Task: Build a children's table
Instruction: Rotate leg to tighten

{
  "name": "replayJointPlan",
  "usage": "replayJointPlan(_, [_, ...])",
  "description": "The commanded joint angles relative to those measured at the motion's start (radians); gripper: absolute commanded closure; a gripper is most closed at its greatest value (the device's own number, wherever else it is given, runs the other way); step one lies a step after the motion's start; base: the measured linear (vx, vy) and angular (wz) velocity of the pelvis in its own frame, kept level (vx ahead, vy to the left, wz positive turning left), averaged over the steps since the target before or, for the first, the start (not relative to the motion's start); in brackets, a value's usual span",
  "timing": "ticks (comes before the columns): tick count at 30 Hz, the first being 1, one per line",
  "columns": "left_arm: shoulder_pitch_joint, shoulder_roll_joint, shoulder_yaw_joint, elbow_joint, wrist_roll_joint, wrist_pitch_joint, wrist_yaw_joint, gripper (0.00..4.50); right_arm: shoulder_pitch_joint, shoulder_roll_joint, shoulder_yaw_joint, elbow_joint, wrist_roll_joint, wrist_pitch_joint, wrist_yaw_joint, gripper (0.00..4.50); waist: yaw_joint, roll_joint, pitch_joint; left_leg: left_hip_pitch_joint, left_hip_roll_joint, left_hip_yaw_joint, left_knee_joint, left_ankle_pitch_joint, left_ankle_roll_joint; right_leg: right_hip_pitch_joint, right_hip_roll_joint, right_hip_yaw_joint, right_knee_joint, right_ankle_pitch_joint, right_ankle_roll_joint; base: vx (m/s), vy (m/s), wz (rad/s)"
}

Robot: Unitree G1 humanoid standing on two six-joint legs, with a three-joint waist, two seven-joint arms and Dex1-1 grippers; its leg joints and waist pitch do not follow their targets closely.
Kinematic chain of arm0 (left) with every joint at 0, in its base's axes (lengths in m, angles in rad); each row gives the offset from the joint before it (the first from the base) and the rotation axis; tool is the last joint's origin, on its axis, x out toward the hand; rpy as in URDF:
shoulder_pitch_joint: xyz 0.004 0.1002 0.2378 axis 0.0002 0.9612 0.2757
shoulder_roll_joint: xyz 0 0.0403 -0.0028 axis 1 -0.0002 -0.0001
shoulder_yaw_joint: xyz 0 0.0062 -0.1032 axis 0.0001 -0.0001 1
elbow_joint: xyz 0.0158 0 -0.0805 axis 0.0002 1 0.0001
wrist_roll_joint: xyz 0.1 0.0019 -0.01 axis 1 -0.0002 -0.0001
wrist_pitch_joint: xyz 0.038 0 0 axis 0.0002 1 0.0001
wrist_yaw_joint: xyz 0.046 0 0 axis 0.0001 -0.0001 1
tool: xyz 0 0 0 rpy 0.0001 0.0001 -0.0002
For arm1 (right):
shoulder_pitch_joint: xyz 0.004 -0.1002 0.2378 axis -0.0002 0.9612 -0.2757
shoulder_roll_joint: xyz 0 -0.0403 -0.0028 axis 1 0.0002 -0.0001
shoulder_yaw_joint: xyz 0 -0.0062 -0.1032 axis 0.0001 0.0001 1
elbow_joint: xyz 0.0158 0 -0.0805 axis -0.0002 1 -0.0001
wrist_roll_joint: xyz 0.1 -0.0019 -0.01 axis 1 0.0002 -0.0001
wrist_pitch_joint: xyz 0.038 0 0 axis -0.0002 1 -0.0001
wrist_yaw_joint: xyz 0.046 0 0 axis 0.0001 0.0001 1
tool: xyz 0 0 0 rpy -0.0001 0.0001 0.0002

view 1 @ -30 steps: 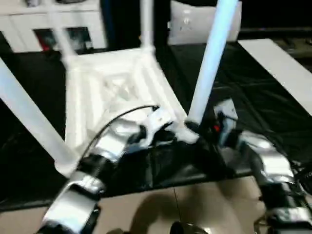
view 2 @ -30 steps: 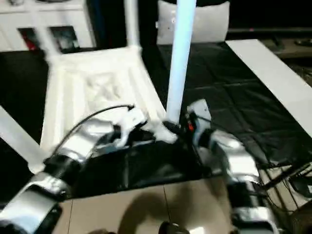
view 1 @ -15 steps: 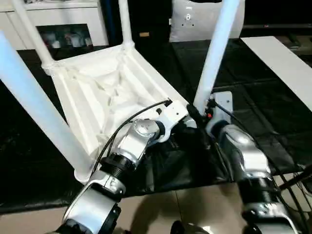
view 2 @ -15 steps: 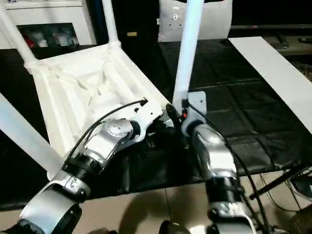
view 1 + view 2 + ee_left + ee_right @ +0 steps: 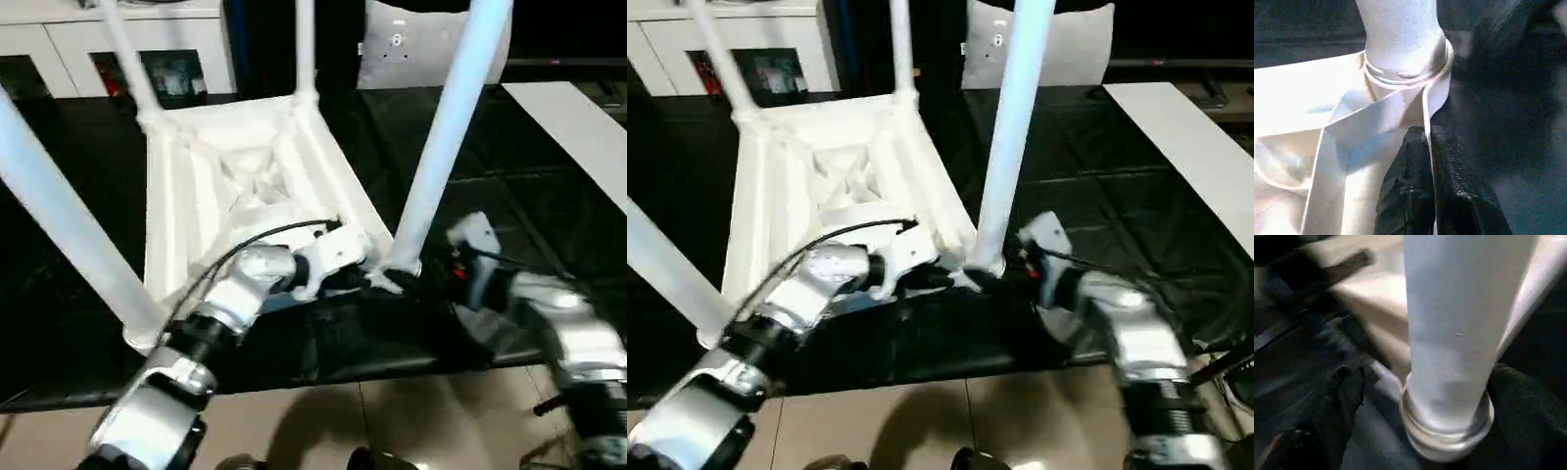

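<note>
The children's table point(image 5: 235, 186) is laid upside down on the black mat point(image 5: 549, 215), four legs standing in its corner sockets, and the near right leg point(image 5: 446, 137), its long axis rising steeply, is flanked by both arms. The left gripper point(image 5: 1425, 196) is pinched shut on the top's thin rim beside that socket, nearer than the right gripper point(image 5: 431, 284), which is open, though how far cannot be told. The leg's seated collar is shown close by the wrist views alone.

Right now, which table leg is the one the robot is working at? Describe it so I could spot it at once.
Find the upturned white table top on the black cloth. At its near right corner a leg stands in its socket. Unlike the other legs, it rises between the left gripper and right gripper.
</note>
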Motion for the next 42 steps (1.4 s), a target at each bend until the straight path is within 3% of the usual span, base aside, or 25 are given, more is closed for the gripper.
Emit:
replayJointPlan(1, [0.007,0.016,-0.020,-0.010,-0.036,-0.058,-0.105,4.50,-0.002,-0.034,0.030,-0.013,0.015,-0.057,0.103,0.31,0.005,-0.016,-0.071,-0.002,0.075,-0.040,-0.061,-0.096,0.138,0.068,-0.098,0.084,-0.075,-0.356,-0.014,0.000,0.000,0.00])
replayJointPlan(6, [0.007,0.081,-0.050,-0.016,-0.047,-0.114,-0.248,4.50,-0.022,-0.068,0.048,0.025,0.038,-0.126,0.242,0.31,0.015,-0.013,-0.073,0.000,0.086,-0.042,-0.062,-0.080,0.143,0.065,-0.100,0.089,-0.061,-0.296,-0.054,0.000,0.000,0.00])
replayJointPlan(11, [-0.003,0.115,-0.065,-0.004,-0.056,-0.162,-0.337,4.50,-0.042,-0.081,0.082,0.051,0.069,-0.110,0.356,0.58,0.035,-0.014,-0.073,0.003,0.091,-0.040,-0.063,-0.056,0.147,0.063,-0.102,0.093,-0.053,-0.270,-0.082,0.000,0.000,0.00])
replayJointPlan(18, [-0.009,0.135,-0.075,-0.013,-0.064,-0.185,-0.395,4.50,-0.074,-0.048,0.124,0.109,0.049,-0.139,0.402,1.14,0.039,-0.014,-0.073,0.003,0.089,-0.037,-0.065,-0.063,0.126,0.065,-0.105,0.094,-0.055,-0.290,-0.083,0.000,0.000,0.00])
replayJointPlan(19, [-0.010,0.135,-0.075,-0.011,-0.065,-0.187,-0.396,4.50,-0.078,-0.044,0.127,0.114,0.050,-0.141,0.404,1.38,0.040,-0.014,-0.073,0.003,0.089,-0.037,-0.065,-0.065,0.121,0.064,-0.105,0.094,-0.056,-0.295,-0.083,0.000,0.000,0.00])
replayJointPlan(25, [-0.011,0.133,-0.075,-0.011,-0.067,-0.193,-0.405,4.50,-0.084,-0.036,0.137,0.121,0.060,-0.136,0.419,1.92,0.043,-0.015,-0.074,0.004,0.091,-0.038,-0.065,-0.054,0.120,0.065,-0.106,0.096,-0.052,-0.279,-0.084,0.000,0.000,0.00])
replayJointPlan(32, [-0.005,0.134,-0.065,-0.015,-0.080,-0.172,-0.407,4.50,-0.066,-0.036,0.141,0.092,0.101,-0.070,0.460,2.43,0.047,-0.016,-0.073,0.006,0.094,-0.038,-0.066,-0.049,0.124,0.063,-0.105,0.096,-0.053,-0.285,-0.083,0.000,0.000,0.00])
replayJointPlan(35, [-0.001,0.116,-0.049,-0.012,-0.084,-0.130,-0.368,4.50,-0.034,0.000,0.127,0.017,0.132,-0.013,0.381,2.50,0.047,-0.017,-0.074,0.005,0.094,-0.038,-0.066,-0.045,0.119,0.064,-0.107,0.098,-0.052,-0.279,-0.086,0.000,0.000,0.00])
replayJointPlan(37, [0.000,0.105,-0.043,-0.014,-0.085,-0.106,-0.346,4.50,-0.023,0.018,0.124,-0.010,0.129,0.007,0.331,2.51,0.047,-0.018,-0.073,0.006,0.095,-0.039,-0.068,-0.044,0.113,0.062,-0.107,0.098,-0.052,-0.284,-0.083,0.000,0.000,0.00])
replayJointPlan(38, [0.000,0.084,-0.032,-0.022,-0.092,-0.066,-0.314,4.50,-0.012,0.044,0.122,-0.044,0.120,0.043,0.256,2.51,0.046,-0.017,-0.069,0.006,0.089,-0.037,-0.069,-0.066,0.097,0.063,-0.108,0.095,-0.062,-0.332,-0.067,0.000,0.000,0.00])
replayJointPlan(42, [-0.003,0.032,-0.016,-0.041,-0.081,0.016,-0.203,4.50,-0.018,0.133,0.093,-0.042,0.062,0.052,0.048,2.52,0.033,-0.015,-0.063,0.013,0.073,-0.035,-0.071,-0.133,0.049,0.060,-0.105,0.083,-0.094,-0.493,-0.004,0.000,0.000,0.00])
